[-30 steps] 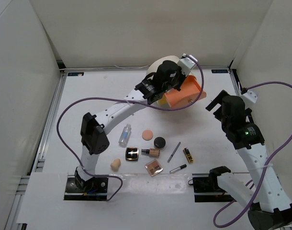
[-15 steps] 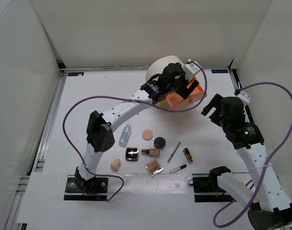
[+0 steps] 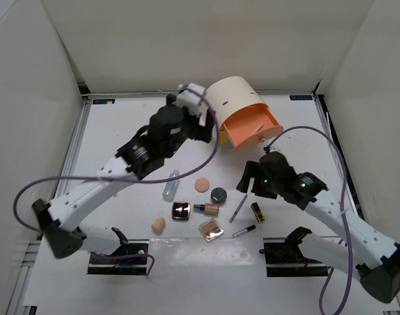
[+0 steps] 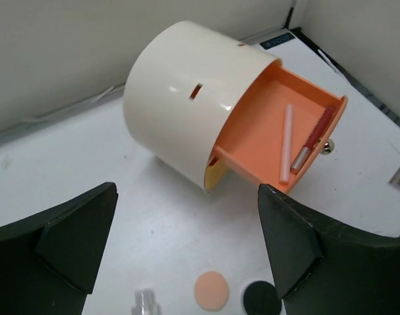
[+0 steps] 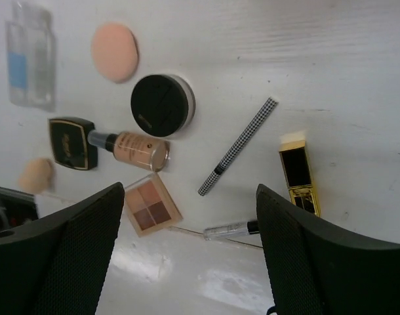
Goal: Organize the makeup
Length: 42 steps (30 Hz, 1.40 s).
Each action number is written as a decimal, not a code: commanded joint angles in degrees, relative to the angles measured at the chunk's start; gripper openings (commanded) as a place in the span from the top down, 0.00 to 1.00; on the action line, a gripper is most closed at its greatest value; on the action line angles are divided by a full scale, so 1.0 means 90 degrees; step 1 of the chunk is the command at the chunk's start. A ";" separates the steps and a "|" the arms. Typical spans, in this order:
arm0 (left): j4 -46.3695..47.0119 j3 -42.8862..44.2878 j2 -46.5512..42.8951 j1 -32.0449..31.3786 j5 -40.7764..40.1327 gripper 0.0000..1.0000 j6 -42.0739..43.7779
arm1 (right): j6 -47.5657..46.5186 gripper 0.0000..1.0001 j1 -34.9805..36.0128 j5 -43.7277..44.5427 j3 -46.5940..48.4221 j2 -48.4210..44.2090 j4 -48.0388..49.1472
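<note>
Left end effector (image 4: 187,246), open and empty, has backed off the drawer (image 4: 256,131). Right end effector (image 5: 190,252), likewise open, now overhangs the makeup (image 5: 131,149).

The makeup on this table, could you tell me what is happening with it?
Two robot arms are sorting it into the cream cylinder box. Its open orange drawer holds two slim tubes. The left gripper hovers open beside the box, empty. The right gripper hangs open over the checked slim pencil and gold lipstick.
</note>
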 commanded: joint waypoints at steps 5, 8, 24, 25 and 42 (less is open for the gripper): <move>-0.1045 -0.2208 -0.1969 -0.0029 -0.0731 0.02 -0.2386 | 0.1655 0.19 0.1895 0.2524 0.0048 0.1399 0.0299; -0.1592 -0.2707 -0.2477 -0.0185 -0.0683 0.02 -0.3011 | 0.2515 0.35 0.1974 0.2780 -0.0098 0.1907 0.0221; -0.2932 -0.3207 -0.3270 -0.0254 -0.0819 0.02 -0.3823 | 0.3726 0.49 0.2286 0.2605 -0.0664 0.3295 0.0748; -0.2932 -0.3236 -0.3279 -0.0263 -0.0781 0.02 -0.3813 | 0.3766 0.51 0.2286 0.2663 -0.0713 0.3334 0.0768; -0.3079 -0.3218 -0.3749 -0.0263 -0.1063 0.02 -0.4048 | 0.3729 1.00 0.2443 0.4205 -0.0353 0.2906 0.0495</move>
